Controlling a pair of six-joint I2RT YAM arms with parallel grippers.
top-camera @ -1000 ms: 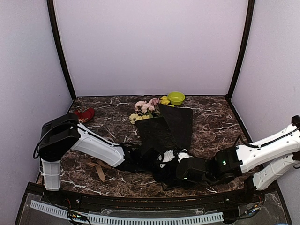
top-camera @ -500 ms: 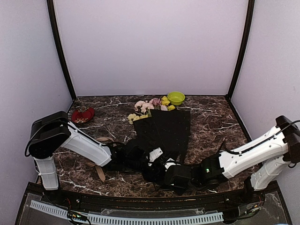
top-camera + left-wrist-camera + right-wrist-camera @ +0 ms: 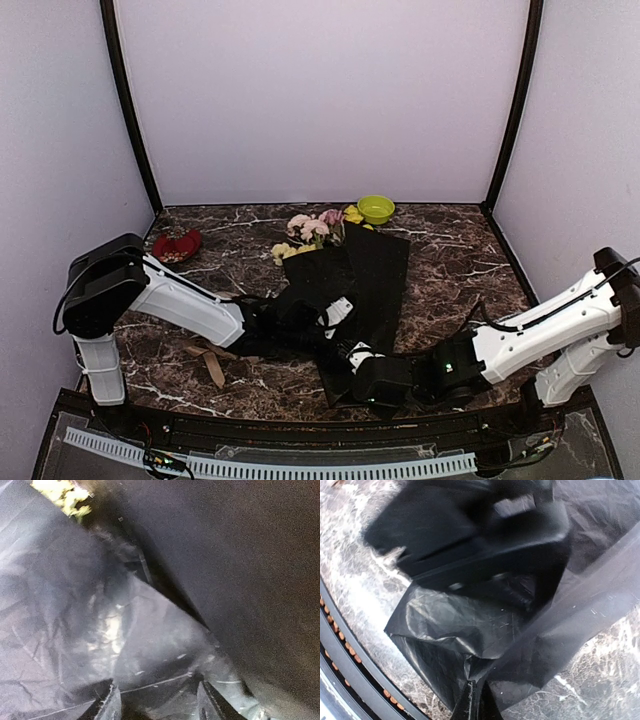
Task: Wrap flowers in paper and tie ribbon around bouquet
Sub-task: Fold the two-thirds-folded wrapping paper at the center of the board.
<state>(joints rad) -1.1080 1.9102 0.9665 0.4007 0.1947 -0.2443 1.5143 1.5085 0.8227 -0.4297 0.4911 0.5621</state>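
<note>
The black paper [image 3: 365, 275] lies folded over the flowers [image 3: 313, 228], whose pink and yellow heads stick out at its far end. My left gripper [image 3: 338, 318] rests on the paper's narrow near part. Its fingers [image 3: 111, 707] stand apart in the left wrist view, with a crinkled fold of paper [image 3: 150, 650] between them and yellow sprigs [image 3: 62, 492] at the top left. My right gripper [image 3: 345, 372] is at the paper's near end. In the right wrist view that gripper [image 3: 476, 695] is shut on a bunched edge of the paper [image 3: 455, 625]. The tan ribbon [image 3: 208, 362] lies loose on the table, left of the paper.
A green bowl [image 3: 376, 209] stands at the back of the marbled table [image 3: 450, 260], just right of the flower heads. A red object [image 3: 177, 245] lies at the back left. The table's near rim [image 3: 350, 645] runs close to my right gripper.
My right gripper has slid left along the near edge, pulling the paper's near end with it. My left gripper has moved away, further onto the paper.
</note>
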